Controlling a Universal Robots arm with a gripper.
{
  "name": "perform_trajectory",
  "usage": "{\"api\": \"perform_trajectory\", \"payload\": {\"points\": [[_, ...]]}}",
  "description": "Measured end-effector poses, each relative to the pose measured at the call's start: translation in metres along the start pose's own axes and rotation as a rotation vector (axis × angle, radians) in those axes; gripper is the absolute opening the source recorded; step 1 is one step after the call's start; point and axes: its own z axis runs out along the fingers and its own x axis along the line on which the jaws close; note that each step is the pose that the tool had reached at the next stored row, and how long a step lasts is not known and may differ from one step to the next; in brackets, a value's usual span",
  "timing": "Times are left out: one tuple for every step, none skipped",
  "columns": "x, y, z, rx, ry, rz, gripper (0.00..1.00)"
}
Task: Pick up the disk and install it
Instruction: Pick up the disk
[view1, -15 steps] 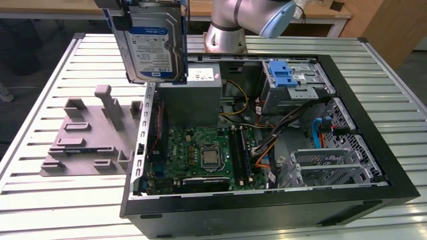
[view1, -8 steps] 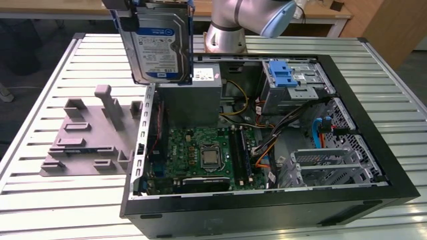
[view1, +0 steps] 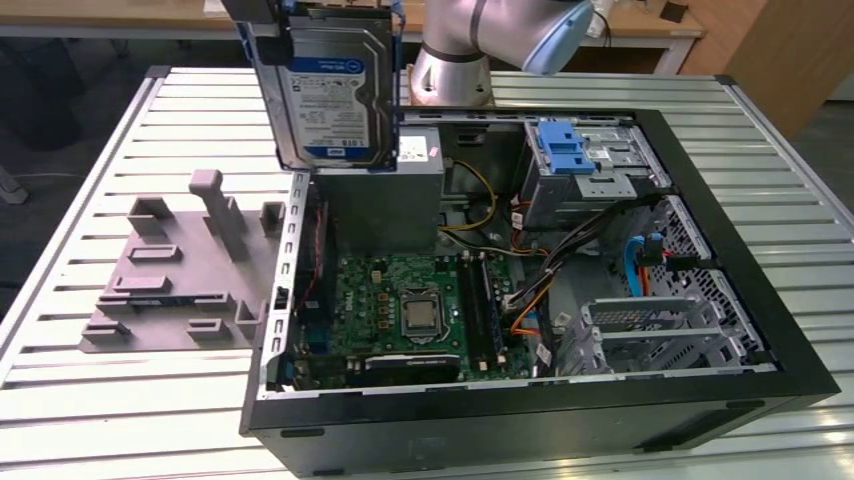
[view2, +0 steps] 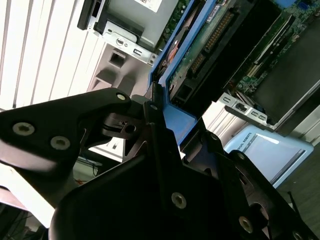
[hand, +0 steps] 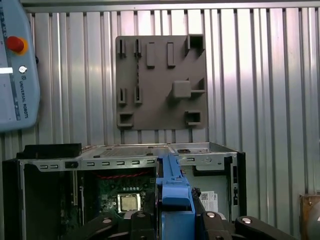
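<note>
The disk, a silver-grey drive with a white-and-blue label in a blue carrier, hangs upright in the air above the case's wall on the exterior view's left. My gripper holds it from above, at the picture's top edge. In the second wrist view the black fingers are shut on the blue carrier, and the disk's green circuit-board side and connector show. In the first wrist view the carrier's blue edge rises between the fingers, over the open case.
The open computer case lies on a slatted metal table. Inside are the motherboard, a grey power supply, a drive bay with a blue latch and cables. A grey fixture plate lies at the exterior view's left.
</note>
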Motion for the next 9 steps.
{"api": "perform_trajectory", "payload": {"points": [[0.0002,-0.0015,0.0000,0.0000,0.0001,0.000,0.36],[0.0005,-0.0029,-0.0001,-0.0001,0.0001,0.000,0.36],[0.0007,-0.0043,0.0000,0.0000,0.0000,0.000,0.36],[0.0010,-0.0059,0.0000,0.0000,0.0000,0.001,0.36],[0.0013,-0.0073,0.0000,0.0000,0.0001,0.001,0.36],[0.0015,-0.0087,0.0000,0.0000,0.0000,0.001,0.36],[0.0018,-0.0101,0.0000,0.0000,0.0001,0.001,0.36],[0.0020,-0.0115,0.0000,0.0000,0.0001,0.001,0.36],[0.0023,-0.0129,0.0000,0.0000,0.0001,0.001,0.36]]}}
